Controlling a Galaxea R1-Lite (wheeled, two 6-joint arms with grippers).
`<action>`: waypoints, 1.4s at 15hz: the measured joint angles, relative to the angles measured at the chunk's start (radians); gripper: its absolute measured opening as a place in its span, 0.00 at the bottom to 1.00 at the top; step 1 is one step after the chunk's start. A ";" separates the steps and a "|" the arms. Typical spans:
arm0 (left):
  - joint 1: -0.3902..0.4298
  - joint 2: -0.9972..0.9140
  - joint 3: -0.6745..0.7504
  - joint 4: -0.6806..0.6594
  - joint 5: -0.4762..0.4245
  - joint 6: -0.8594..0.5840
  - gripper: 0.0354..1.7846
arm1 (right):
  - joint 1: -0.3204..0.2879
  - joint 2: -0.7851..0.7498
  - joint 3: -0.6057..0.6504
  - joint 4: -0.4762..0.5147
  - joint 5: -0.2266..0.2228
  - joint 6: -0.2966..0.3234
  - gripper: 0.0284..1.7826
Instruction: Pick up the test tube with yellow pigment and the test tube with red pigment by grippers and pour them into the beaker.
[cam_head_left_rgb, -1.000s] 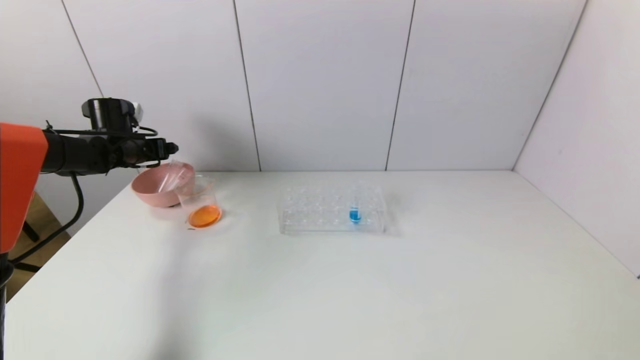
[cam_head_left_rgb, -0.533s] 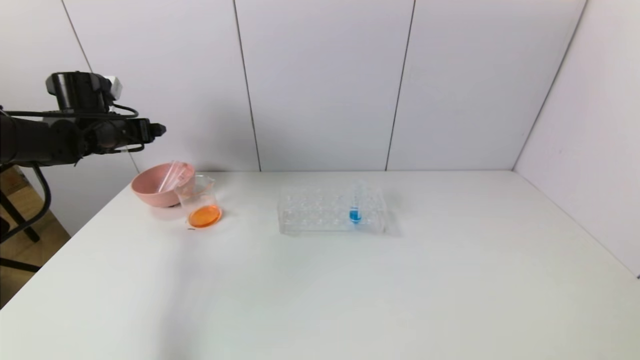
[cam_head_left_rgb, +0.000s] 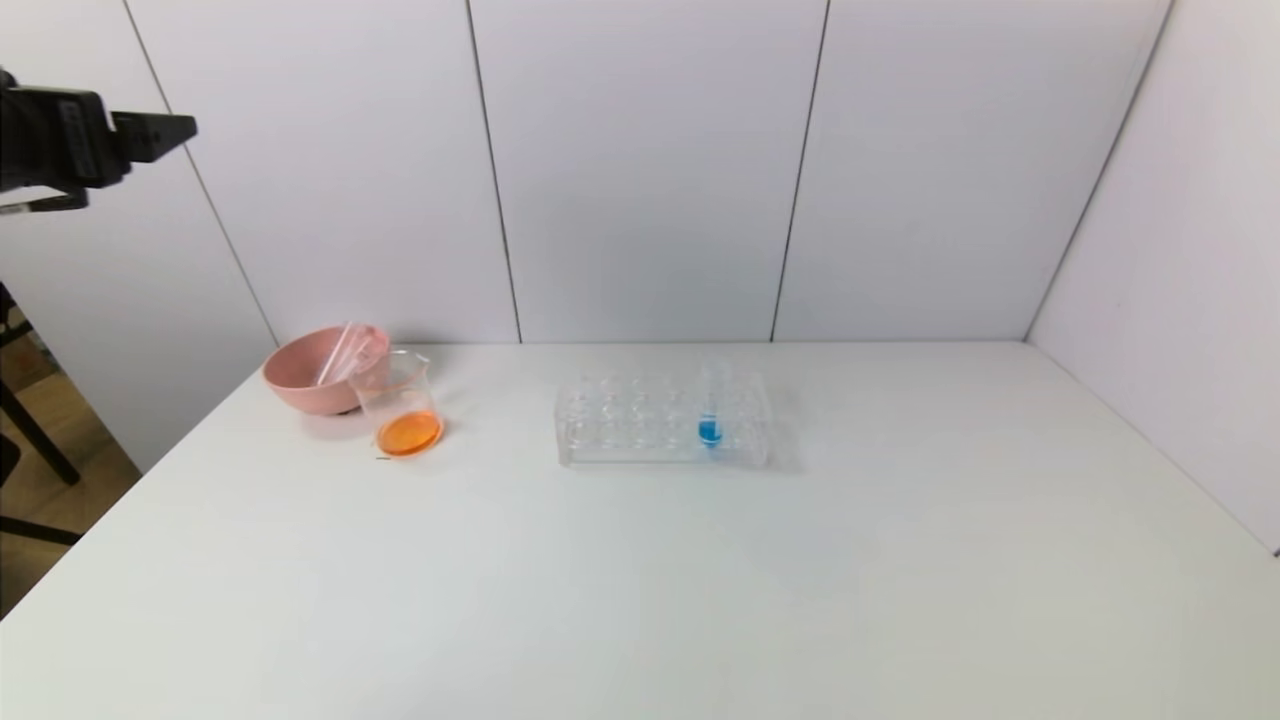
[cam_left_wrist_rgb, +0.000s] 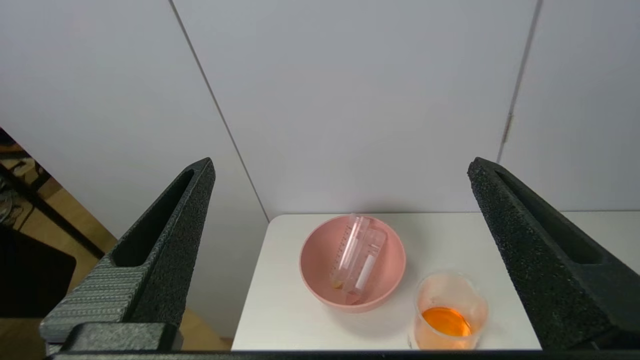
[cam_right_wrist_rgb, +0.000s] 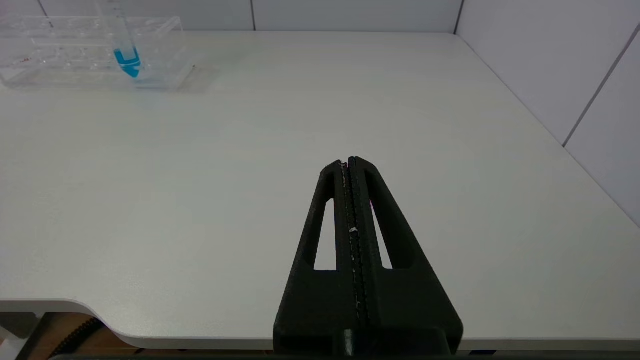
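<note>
The beaker (cam_head_left_rgb: 400, 408) stands at the table's back left with orange liquid in its bottom; it also shows in the left wrist view (cam_left_wrist_rgb: 447, 312). Two nearly empty test tubes (cam_head_left_rgb: 340, 352) lean inside the pink bowl (cam_head_left_rgb: 295, 385). In the left wrist view one tube (cam_left_wrist_rgb: 346, 252) has a yellow trace at its bottom, the other tube (cam_left_wrist_rgb: 369, 265) a reddish trace. My left gripper (cam_head_left_rgb: 150, 135) is open and empty, high above and left of the bowl (cam_left_wrist_rgb: 312, 282); in its own view the left gripper (cam_left_wrist_rgb: 341, 165) has its jaws wide apart. My right gripper (cam_right_wrist_rgb: 348, 161) is shut and empty, low over the table's front edge.
A clear many-holed rack (cam_head_left_rgb: 640, 425) stands at the middle back and holds one tube with blue liquid (cam_head_left_rgb: 710, 418). The rack (cam_right_wrist_rgb: 75, 50) and the blue tube (cam_right_wrist_rgb: 125, 52) also show in the right wrist view. White walls close the back and the right side.
My left gripper has risen and drawn back to the left, from just above the pink bowl to high at the view's edge. The tubes stay in the bowl.
</note>
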 joint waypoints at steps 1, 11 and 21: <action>-0.001 -0.097 0.050 0.029 -0.033 0.006 0.99 | 0.000 0.000 0.000 0.000 0.000 0.000 0.05; -0.073 -1.009 0.600 0.234 -0.328 0.125 0.99 | 0.000 0.000 0.000 0.000 0.000 0.000 0.05; -0.134 -1.395 1.200 0.117 -0.050 0.084 0.99 | 0.000 0.000 0.000 0.000 0.000 0.000 0.05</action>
